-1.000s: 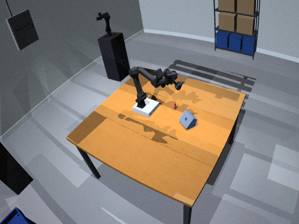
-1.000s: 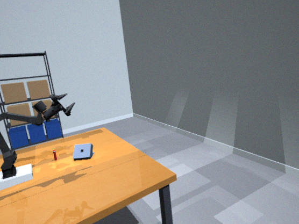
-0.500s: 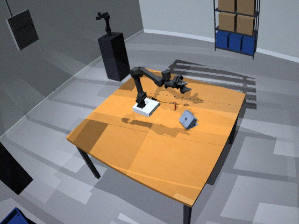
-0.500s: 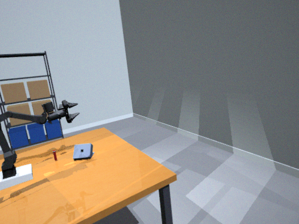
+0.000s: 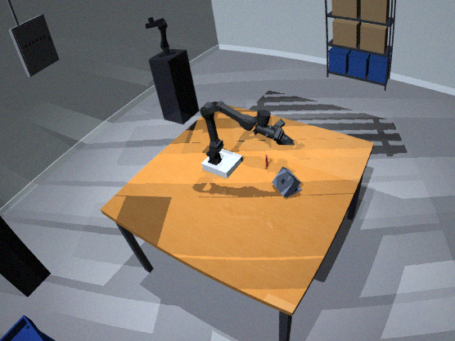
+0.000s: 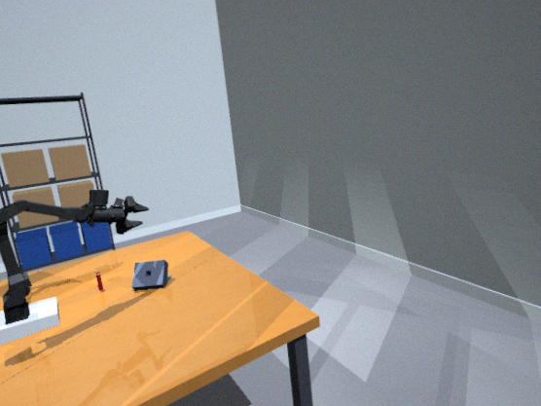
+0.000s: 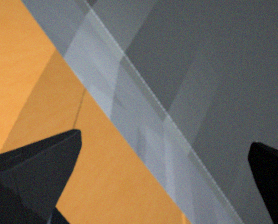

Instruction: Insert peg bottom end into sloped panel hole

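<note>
Black tool (image 6: 132,216) is spread wide with nothing in it, hanging up in the air off the end of the arm (image 5: 233,116), which reaches out almost level from its white base (image 5: 222,163). In the wrist view you just get the two dark fingertips at the edges, looking down past the orange worktop (image 5: 229,230) edge to the grey floor. Little red peg (image 5: 266,161) is standing upright on the worktop, below the tool and well apart from it, between the base and the panel. Sloped grey panel (image 5: 286,181) sits just past the peg, not touching it, with a small dark hole (image 6: 147,274) in the middle of its face. Shelf rack (image 5: 360,29) with brown and blue boxes is off by the back wall
</note>
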Controlling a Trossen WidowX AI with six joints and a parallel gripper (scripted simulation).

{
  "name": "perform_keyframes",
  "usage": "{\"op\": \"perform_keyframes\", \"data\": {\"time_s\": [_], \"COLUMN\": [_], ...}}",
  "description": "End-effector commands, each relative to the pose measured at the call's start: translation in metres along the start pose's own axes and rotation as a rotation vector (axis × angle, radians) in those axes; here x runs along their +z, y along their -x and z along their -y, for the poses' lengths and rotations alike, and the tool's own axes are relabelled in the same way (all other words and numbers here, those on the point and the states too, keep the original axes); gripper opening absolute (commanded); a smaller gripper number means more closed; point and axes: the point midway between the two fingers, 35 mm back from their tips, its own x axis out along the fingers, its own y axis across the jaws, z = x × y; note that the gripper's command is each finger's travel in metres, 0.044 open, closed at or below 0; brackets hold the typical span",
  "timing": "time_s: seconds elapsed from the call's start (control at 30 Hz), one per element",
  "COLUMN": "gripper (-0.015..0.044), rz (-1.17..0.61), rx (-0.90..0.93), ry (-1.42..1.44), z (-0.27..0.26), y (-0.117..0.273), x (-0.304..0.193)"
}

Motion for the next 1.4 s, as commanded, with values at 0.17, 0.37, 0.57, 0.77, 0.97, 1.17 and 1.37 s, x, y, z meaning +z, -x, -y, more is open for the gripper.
{"op": "perform_keyframes", "data": {"time_s": [0.17, 0.37, 0.57, 0.77, 0.97, 1.17, 1.37], "gripper": [0.0440, 0.0440, 0.0440, 0.0440, 0.0440, 0.0440, 0.0440], "rz": [-0.117, -0.212, -0.317, -0.432, -0.558, -0.692, -0.834], "rx": [0.208, 0.331, 0.446, 0.552, 0.646, 0.728, 0.797], "ry": [-0.095, -0.147, -0.191, -0.228, -0.257, -0.275, -0.284], "z": [-0.054, -0.088, -0.119, -0.148, -0.173, -0.194, -0.211], "y": [-0.004, 0.001, 0.011, 0.026, 0.045, 0.068, 0.094], "x": [-0.011, -0.020, -0.028, -0.036, -0.045, -0.052, -0.059]}}
